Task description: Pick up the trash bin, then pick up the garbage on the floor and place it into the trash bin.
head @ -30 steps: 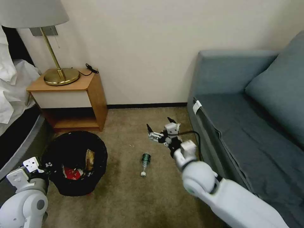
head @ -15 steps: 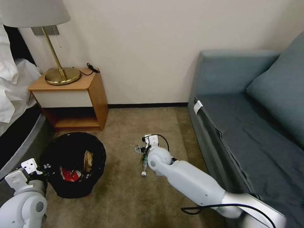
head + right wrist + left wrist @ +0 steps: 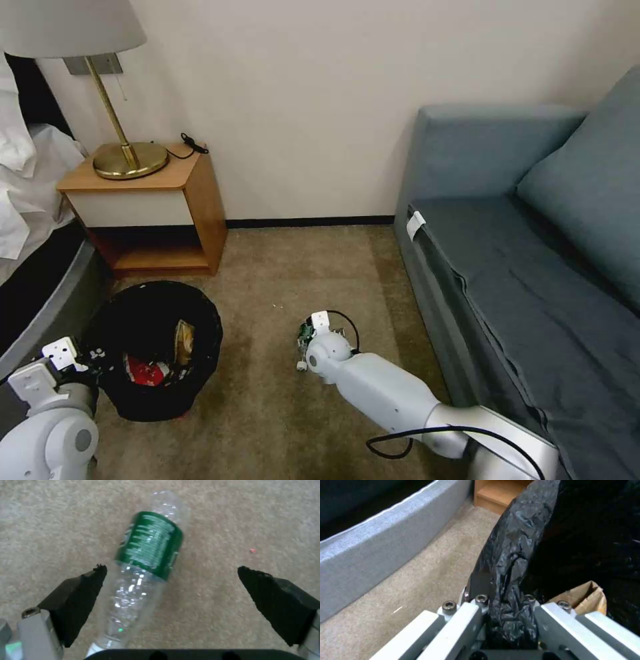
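Note:
The trash bin (image 3: 157, 347), round and black with a glossy liner, stands on the carpet at the lower left. My left gripper (image 3: 506, 610) is shut on the liner at its rim (image 3: 513, 555). Inside the bin lie a tan paper bag (image 3: 583, 600) and a red-white packet (image 3: 143, 373). The clear green-labelled bottle (image 3: 146, 552) lies on its side on the carpet, its white cap (image 3: 301, 365) pointing toward me. My right gripper (image 3: 171, 570) hangs open just over it, one black fingertip (image 3: 83, 587) close beside the bottle, the other well clear of it.
A wooden nightstand (image 3: 153, 200) with a brass lamp (image 3: 127, 160) stands behind the bin. A bed edge (image 3: 40, 293) runs along the left, a grey-blue sofa (image 3: 520, 253) along the right. Open carpet (image 3: 267, 267) lies between them.
My right arm has swung down from above the floor to the bottle, bringing the open gripper low over it. The left gripper still holds the bin's rim.

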`<state>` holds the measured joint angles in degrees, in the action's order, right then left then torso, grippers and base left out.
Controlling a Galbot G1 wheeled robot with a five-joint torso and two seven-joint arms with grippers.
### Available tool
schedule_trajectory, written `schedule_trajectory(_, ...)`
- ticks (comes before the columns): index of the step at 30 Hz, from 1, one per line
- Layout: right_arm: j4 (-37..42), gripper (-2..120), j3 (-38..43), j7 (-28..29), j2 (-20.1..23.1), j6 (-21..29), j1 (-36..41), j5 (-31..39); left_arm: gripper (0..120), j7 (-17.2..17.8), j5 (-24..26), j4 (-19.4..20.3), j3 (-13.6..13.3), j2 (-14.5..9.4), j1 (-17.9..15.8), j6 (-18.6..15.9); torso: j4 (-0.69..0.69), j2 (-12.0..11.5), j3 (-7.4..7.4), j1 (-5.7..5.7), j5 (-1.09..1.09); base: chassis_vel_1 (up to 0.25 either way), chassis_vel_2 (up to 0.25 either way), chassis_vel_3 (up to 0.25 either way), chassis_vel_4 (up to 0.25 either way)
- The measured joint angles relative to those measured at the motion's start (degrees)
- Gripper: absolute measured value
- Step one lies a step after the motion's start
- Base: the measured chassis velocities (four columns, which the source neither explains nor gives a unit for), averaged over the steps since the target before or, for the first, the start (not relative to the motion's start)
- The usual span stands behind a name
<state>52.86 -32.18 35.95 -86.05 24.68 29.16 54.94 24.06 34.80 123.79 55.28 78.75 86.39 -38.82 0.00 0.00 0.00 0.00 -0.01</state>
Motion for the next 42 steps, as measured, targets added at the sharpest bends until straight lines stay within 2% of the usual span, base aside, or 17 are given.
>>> schedule_trajectory(10, -9.37, 100, -0.29, -3.88, -5.28, -2.10, -0.62, -4.95, 2, -0.12, 0.02, 0.30, 0.85, 0.09, 0.36, 0.29, 0.00, 0.00, 0.00, 0.00, 0.00, 0.000, 0.000, 0.000, 0.000)
schedule_trajectory(15, -13.08, 100, -0.09, -5.45, -6.31, -3.47, -0.75, -7.80, 2, -0.19, 0.00, 0.43, 1.01, 0.12, 0.58, 0.58, 0.01, 0.00, 0.00, 0.00, 0.00, 0.000, 0.000, 0.000, 0.000)
schedule_trajectory(20, -15.70, 91, 0.14, -7.02, -6.34, -4.48, -0.81, -10.05, 2, -0.29, 0.02, 0.90, 1.16, 0.20, 0.81, 0.65, -0.01, 0.00, 0.00, 0.00, 0.01, 0.000, 0.000, 0.000, 0.000)
schedule_trajectory(22, -16.62, 80, 0.49, -7.64, -6.30, -4.92, -0.82, -11.10, 2, -0.29, 0.04, 1.01, 1.33, 0.19, 0.88, 0.66, -0.01, 0.00, 0.00, 0.00, 0.01, 0.000, 0.000, 0.000, 0.000)
schedule_trajectory(23, -16.62, 80, 0.49, -7.64, -6.30, -4.92, -0.82, -11.10, 2, -0.29, 0.04, 1.01, 1.33, 0.19, 0.88, 0.66, -0.01, 0.00, 0.00, 0.00, 0.01, 0.000, 0.000, 0.000, 0.000)
schedule_trajectory(26, -16.95, 68, 0.72, -8.38, -6.27, -5.46, -0.75, -12.53, 2, -0.30, 0.09, 1.10, 1.39, 0.15, 0.90, 0.66, -0.01, 0.00, 0.00, 0.00, 0.01, 0.000, 0.000, 0.000, 0.000)
schedule_trajectory(27, -17.14, 60, 0.81, -8.64, -6.23, -5.75, -0.64, -13.28, 2, -0.30, 0.10, 1.10, 1.40, 0.18, 0.91, 0.66, 0.00, 0.00, 0.00, 0.00, 0.01, 0.000, 0.000, 0.000, 0.000)
schedule_trajectory(29, -17.18, 59, 0.85, -8.70, -6.23, -5.85, -0.61, -13.50, 2, -0.31, 0.10, 1.10, 1.39, 0.20, 0.91, 0.66, 0.00, 0.00, 0.00, 0.00, 0.01, 0.000, 0.000, 0.000, 0.000)
schedule_trajectory(32, -17.19, 44, 0.89, -8.87, -6.19, -6.13, -0.49, -14.44, 2, -0.31, 0.06, 1.09, 1.30, 0.43, 0.90, 0.79, 0.00, 0.00, 0.00, 0.00, 0.01, 0.000, 0.000, 0.000, 0.000)
schedule_trajectory(33, -17.19, 44, 0.89, -8.87, -6.19, -6.13, -0.49, -14.44, 2, -0.31, 0.06, 1.09, 1.30, 0.43, 0.90, 0.79, 0.00, 0.00, 0.00, 0.00, 0.01, 0.000, 0.000, 0.000, 0.000)
schedule_trajectory(36, -16.97, 31, 0.81, -8.94, -6.16, -6.20, -0.34, -15.06, 2, -0.31, 0.00, 1.09, 1.22, 0.54, 0.89, 0.82, -0.01, 0.00, 0.00, 0.00, 0.01, 0.000, 0.000, 0.000, 0.000)
schedule_trajectory(38, -16.66, 28, 0.70, -8.94, -6.14, -6.21, -0.27, -15.22, 2, -0.31, -0.01, 1.09, 1.22, 0.54, 0.88, 0.82, -0.01, 0.00, 0.00, 0.00, 0.01, 0.000, 0.000, 0.000, 0.000)
schedule_trajectory(42, -11.75, 20, -0.07, -8.43, -4.07, -6.11, -0.18, -15.24, 2, -0.33, -0.01, 1.18, 1.23, 0.53, 0.81, 0.82, 0.03, 0.00, 0.00, 0.00, 0.03, 0.000, 0.000, 0.000, 0.000)
